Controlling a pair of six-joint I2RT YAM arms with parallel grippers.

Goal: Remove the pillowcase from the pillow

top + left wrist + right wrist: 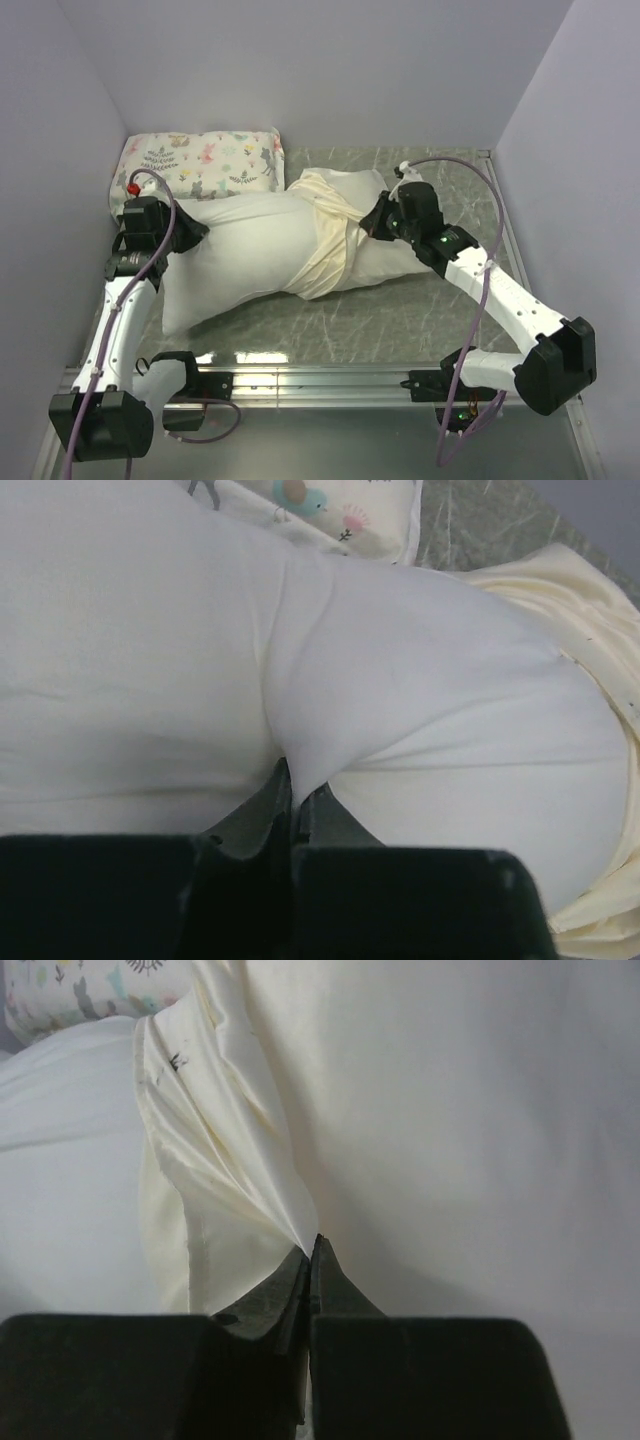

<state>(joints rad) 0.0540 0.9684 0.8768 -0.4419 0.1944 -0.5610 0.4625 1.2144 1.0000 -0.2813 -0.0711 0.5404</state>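
The white pillow (250, 250) lies across the marble-patterned table from front left to back right. The cream pillowcase (335, 235) is bunched around its right part, with the case's open edge wrinkled across the pillow's middle. My left gripper (190, 235) is at the pillow's bare left end. In the left wrist view it (295, 792) is shut on a pinched fold of the white pillow (150, 660), and the pillowcase (590, 610) shows at the far right. My right gripper (375, 225) is shut on a pleat of the pillowcase (220, 1160), which fans out from its tips (312, 1248).
A small floral animal-print pillow (200, 165) rests against the back left corner, touching the big pillow. Lilac walls close in the left, back and right. A metal rail (330, 380) runs along the near edge between the arm bases.
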